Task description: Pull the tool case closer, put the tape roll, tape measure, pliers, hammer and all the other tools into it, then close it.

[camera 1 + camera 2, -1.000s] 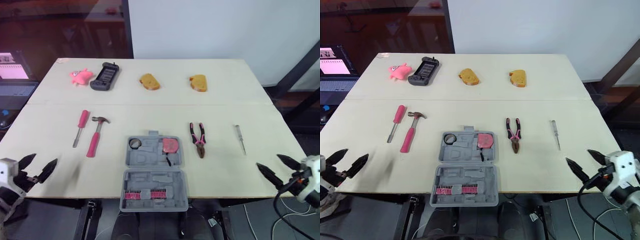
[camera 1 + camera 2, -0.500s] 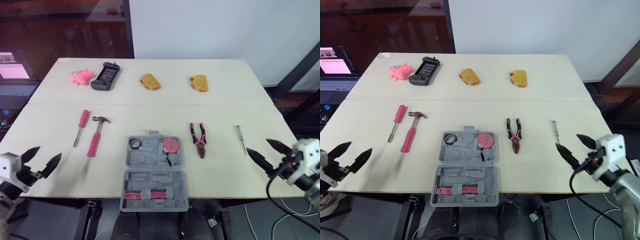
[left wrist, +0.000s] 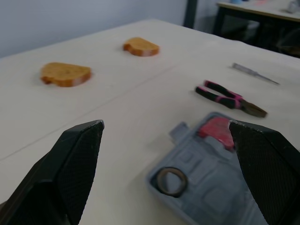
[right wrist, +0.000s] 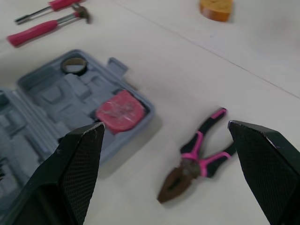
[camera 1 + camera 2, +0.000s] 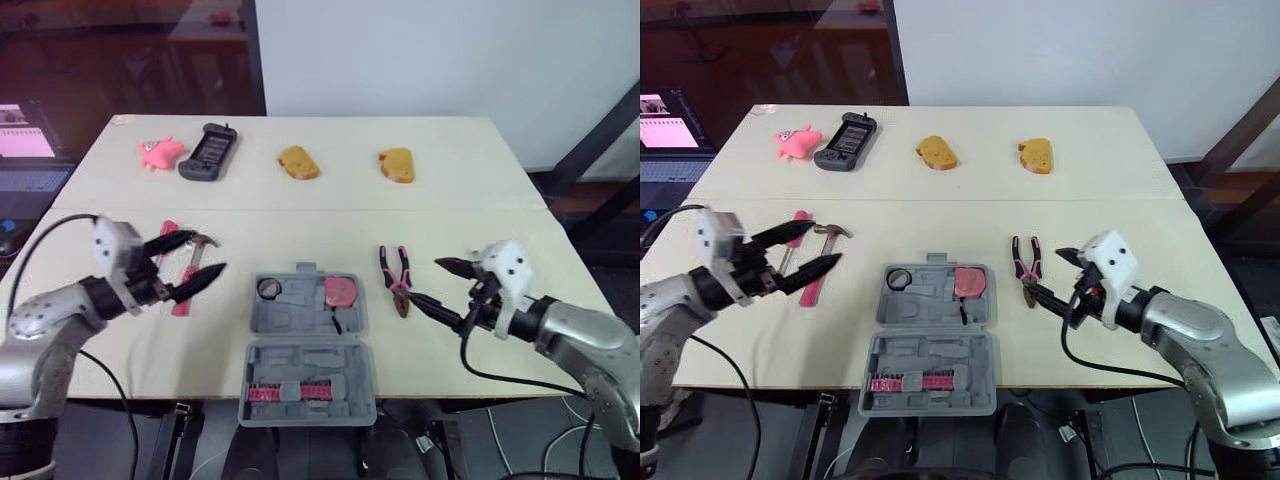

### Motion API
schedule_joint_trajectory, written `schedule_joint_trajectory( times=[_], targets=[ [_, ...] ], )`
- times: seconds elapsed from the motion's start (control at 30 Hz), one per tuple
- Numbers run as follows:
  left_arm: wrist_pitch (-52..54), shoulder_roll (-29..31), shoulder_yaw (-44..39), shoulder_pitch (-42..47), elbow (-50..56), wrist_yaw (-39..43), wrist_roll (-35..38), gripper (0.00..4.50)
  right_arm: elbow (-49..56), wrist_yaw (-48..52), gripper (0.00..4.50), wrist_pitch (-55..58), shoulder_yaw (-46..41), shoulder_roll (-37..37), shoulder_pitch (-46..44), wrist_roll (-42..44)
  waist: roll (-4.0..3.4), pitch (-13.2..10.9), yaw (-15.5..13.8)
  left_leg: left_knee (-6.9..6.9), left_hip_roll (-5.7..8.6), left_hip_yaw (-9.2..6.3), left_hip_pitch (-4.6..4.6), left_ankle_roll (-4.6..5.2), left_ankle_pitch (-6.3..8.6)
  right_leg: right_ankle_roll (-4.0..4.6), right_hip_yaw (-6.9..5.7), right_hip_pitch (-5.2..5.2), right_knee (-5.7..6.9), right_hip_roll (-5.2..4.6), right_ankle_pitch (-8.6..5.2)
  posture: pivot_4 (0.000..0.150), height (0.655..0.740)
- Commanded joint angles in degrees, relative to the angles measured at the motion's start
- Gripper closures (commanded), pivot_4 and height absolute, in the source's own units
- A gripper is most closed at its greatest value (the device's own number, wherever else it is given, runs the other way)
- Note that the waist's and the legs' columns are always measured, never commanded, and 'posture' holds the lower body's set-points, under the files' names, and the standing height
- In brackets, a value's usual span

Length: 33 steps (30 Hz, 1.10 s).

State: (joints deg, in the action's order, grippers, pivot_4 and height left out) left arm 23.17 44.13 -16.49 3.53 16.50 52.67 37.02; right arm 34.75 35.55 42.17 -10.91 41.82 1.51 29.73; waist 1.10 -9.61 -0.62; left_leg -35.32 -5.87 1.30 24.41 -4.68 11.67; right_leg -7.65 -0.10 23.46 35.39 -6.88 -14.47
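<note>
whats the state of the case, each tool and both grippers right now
tool case: open, flat on table
tape roll: in the case
tape measure: in the case
pliers: on table, outside the case
hammer: on table, outside the case
left gripper: open, empty
right gripper: open, empty

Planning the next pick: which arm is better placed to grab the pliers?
Right. The right gripper is open just beside the pliers, on the tool case's right; the left gripper hangs open over the hammer on the other side.
</note>
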Motion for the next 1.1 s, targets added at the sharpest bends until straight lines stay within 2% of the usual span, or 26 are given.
schedule_joint_trajectory(
  times=[0.03, 0.23, 0.33, 0.53, 0.8, 0.87, 1.1],
  targets=[
    [1.47, 2.76, 0.58, 2.30, 2.44, 3.47, 1.46, 0.00, 1.28, -6.19, 0.06, -0.57, 1.78, -1.91, 2.66, -5.39, 0.01, 0.00, -0.26, -0.01, 0.00, 0.00, 0.01, 0.00, 0.00, 0.01, 0.00, -0.02, -0.03, 0.00, 0.00, 0.150, 0.7207],
    [5.21, 7.29, 7.54, 10.23, 3.32, 12.99, 2.78, 0.00, 2.11, -11.28, 0.06, -0.89, 3.00, -6.93, 5.80, -7.71, 0.00, -0.01, -0.14, -0.07, 0.01, -0.01, 0.06, 0.00, 0.00, 0.01, 0.00, -0.03, -0.06, 0.00, 0.00, 0.150, 0.7207],
    [3.14, 9.38, 13.25, 14.61, 2.41, 19.45, -0.56, 0.00, 0.81, -15.99, 0.06, 1.67, 5.50, -9.77, 5.30, -10.33, 0.00, -0.01, -0.02, -0.06, 0.01, -0.01, 0.05, 0.00, 0.00, 0.01, 0.00, -0.02, -0.05, 0.00, 0.00, 0.150, 0.7207],
    [4.90, 8.98, 17.26, 22.08, 0.57, 22.35, -1.10, 0.00, -3.55, -22.70, 0.06, 2.50, 8.48, -17.15, 2.67, -13.89, -0.02, -0.02, 0.00, -0.05, 0.01, -0.01, 0.06, 0.01, -0.01, 0.01, 0.01, -0.01, -0.04, 0.02, 0.00, 0.150, 0.7207],
    [6.30, 9.27, 15.71, 20.40, 1.44, 20.75, -1.40, 0.00, -12.77, -26.20, 0.06, -0.20, 12.52, -23.17, -2.39, -18.71, -0.03, -0.03, -0.04, -0.01, 0.00, -0.02, 0.08, 0.01, -0.01, -0.03, 0.01, 0.02, 0.01, 0.02, -0.01, 0.150, 0.7207],
    [4.34, 9.74, 15.69, 18.47, 0.60, 20.72, -3.51, 0.00, -15.44, -25.73, 0.06, -1.97, 13.08, -23.51, -2.23, -19.55, -0.04, -0.03, -0.01, -0.02, 0.01, -0.02, 0.08, 0.01, -0.01, -0.03, 0.01, 0.01, 0.00, 0.02, -0.01, 0.150, 0.7207],
    [3.15, 9.95, 13.52, 14.37, 1.95, 19.58, -4.13, 0.00, -23.14, -25.72, 0.06, -7.01, 11.45, -26.69, -3.62, -19.86, -0.03, -0.03, 0.18, -0.02, 0.00, -0.02, 0.06, 0.01, -0.01, -0.03, 0.01, 0.01, 0.02, 0.02, -0.01, 0.150, 0.7207]
  ],
)
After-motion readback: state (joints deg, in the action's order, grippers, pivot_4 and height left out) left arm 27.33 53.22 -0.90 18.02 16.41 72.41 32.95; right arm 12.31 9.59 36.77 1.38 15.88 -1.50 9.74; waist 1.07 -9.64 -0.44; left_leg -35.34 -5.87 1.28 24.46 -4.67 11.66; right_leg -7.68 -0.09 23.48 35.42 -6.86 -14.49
